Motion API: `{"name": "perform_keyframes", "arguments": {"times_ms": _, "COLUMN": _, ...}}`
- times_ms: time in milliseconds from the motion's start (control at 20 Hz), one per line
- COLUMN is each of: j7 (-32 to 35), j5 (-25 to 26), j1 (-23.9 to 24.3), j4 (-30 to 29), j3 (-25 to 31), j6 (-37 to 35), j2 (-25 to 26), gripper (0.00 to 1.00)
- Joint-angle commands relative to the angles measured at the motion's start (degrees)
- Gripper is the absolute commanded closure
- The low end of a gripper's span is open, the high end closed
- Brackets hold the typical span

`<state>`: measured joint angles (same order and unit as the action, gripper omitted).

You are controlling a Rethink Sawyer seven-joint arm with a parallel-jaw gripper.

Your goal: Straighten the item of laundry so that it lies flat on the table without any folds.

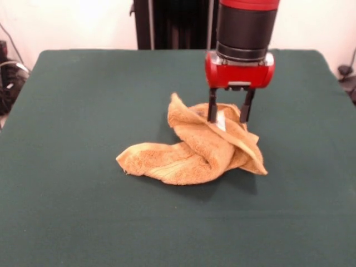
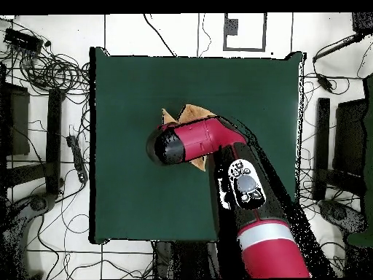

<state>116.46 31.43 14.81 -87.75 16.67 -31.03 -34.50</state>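
The orange-tan towel (image 1: 194, 150) lies crumpled and twisted near the middle of the dark green table (image 1: 83, 111). One end trails out to the left, and the right end is bunched and folded over itself. A small white label (image 1: 221, 121) shows in the bunched part. My gripper (image 1: 228, 115) hangs straight down over the towel's far right part. Its two dark fingers (image 1: 212, 108) are spread apart, with their tips at the towel's top folds on either side of the label. In the overhead view the arm (image 2: 197, 142) covers most of the towel (image 2: 191, 114).
The table's far edge (image 1: 178, 51) lies well behind the gripper, with the robot's dark pedestal (image 1: 172, 25) beyond it. Cables and stands (image 2: 51, 109) lie on the floor around the table.
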Motion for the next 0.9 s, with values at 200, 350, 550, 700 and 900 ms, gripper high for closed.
{"name": "perform_keyframes", "arguments": {"times_ms": 200, "j7": 1.44, "j5": 2.1, "j1": -1.53, "j4": -2.65, "j3": -1.83, "j6": 0.03, "j2": 1.16, "gripper": 1.0}}
{"name": "perform_keyframes", "arguments": {"times_ms": 350, "j7": 1.6, "j5": 1.12, "j1": -1.78, "j4": -2.02, "j3": -2.06, "j6": -2.02, "j2": 1.31, "gripper": 1.0}}
{"name": "perform_keyframes", "arguments": {"times_ms": 550, "j7": 1.15, "j5": -1.62, "j1": -0.09, "j4": -2.62, "j3": -0.77, "j6": -3.42, "j2": 2.54, "gripper": 1.0}}
{"name": "perform_keyframes", "arguments": {"times_ms": 700, "j7": 0.26, "j5": -1.65, "j1": 0.7, "j4": -2.32, "j3": 0.01, "j6": -2.29, "j2": 3.42, "gripper": 1.0}}
{"name": "perform_keyframes", "arguments": {"times_ms": 900, "j7": 1.34, "j5": 0.62, "j1": -0.57, "j4": -1.71, "j3": -1.49, "j6": 0.11, "j2": 3.13, "gripper": 0.0}}
